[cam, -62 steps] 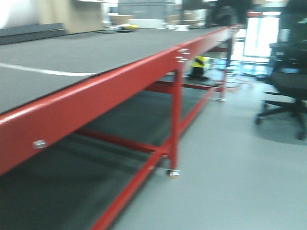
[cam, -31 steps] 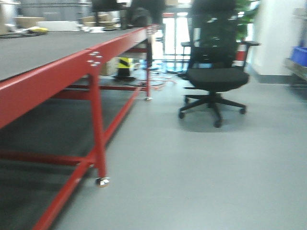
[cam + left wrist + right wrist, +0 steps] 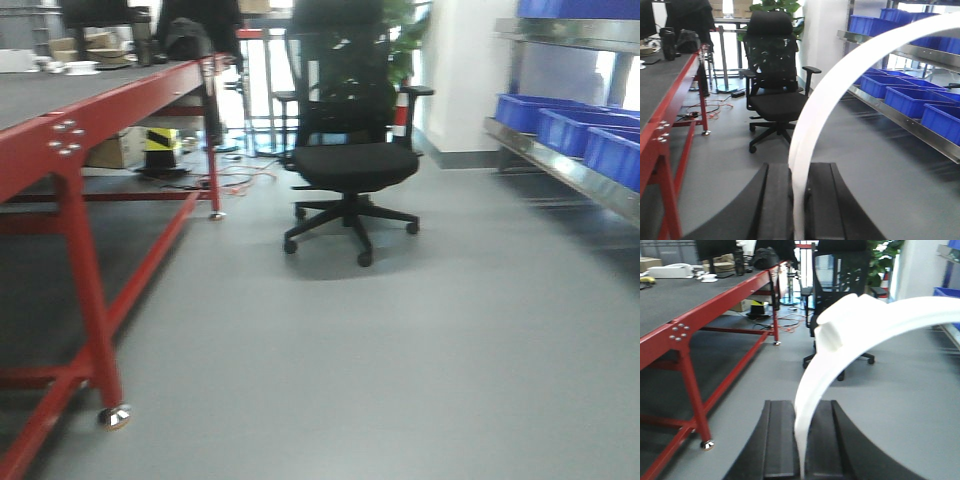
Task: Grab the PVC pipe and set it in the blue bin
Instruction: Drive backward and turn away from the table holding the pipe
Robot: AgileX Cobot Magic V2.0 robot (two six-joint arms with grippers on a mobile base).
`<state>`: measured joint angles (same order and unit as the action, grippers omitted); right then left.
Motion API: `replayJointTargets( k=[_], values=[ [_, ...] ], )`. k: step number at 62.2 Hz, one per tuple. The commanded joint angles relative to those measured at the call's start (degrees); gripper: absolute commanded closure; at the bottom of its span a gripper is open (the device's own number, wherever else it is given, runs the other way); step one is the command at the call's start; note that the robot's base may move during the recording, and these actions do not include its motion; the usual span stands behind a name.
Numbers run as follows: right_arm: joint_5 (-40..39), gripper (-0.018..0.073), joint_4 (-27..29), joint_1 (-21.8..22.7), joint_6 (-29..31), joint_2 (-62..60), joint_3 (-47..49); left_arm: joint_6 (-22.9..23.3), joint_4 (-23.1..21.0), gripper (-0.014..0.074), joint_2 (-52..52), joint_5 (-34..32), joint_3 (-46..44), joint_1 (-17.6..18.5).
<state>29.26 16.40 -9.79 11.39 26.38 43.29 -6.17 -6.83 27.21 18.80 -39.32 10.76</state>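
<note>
In the left wrist view a white curved PVC pipe (image 3: pixel 840 80) arcs up and to the right from between my black fingers; my left gripper (image 3: pixel 799 172) is shut on its lower end. In the right wrist view a second white curved PVC pipe piece (image 3: pixel 875 320), with a blocky collar on top, rises out of my right gripper (image 3: pixel 802 410), which is shut on it. Several blue bins (image 3: pixel 560 125) sit on a metal rack at the right, also showing as blue bins (image 3: pixel 910 97) in the left wrist view. Neither gripper appears in the front view.
A long red-framed table (image 3: pixel 60 140) runs along the left, its leg on a metal levelling foot. A black office chair (image 3: pixel 350 160) stands ahead on the grey floor. Cables (image 3: pixel 240 180) and a yellow-black object (image 3: pixel 160 140) lie under the table's far end.
The front view has swung to the right: the red table slid off to the left, the office chair came to the centre, and the rack of blue bins entered at the right.
</note>
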Motion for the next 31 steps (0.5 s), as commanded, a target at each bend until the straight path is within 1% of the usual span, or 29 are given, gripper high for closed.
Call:
replayJointTargets(
  k=[1, 31],
  values=[
    [-1.5, 0.0728, 0.1, -0.1, 0.3, -0.3, 0.0, 0.0, -0.1, 0.0707, -0.3, -1.8, -0.1, 0.3],
    [-1.5, 0.0728, 0.1, -0.1, 0.3, -0.3, 0.0, 0.0, -0.1, 0.0707, -0.3, -1.8, -0.1, 0.3]
  ],
)
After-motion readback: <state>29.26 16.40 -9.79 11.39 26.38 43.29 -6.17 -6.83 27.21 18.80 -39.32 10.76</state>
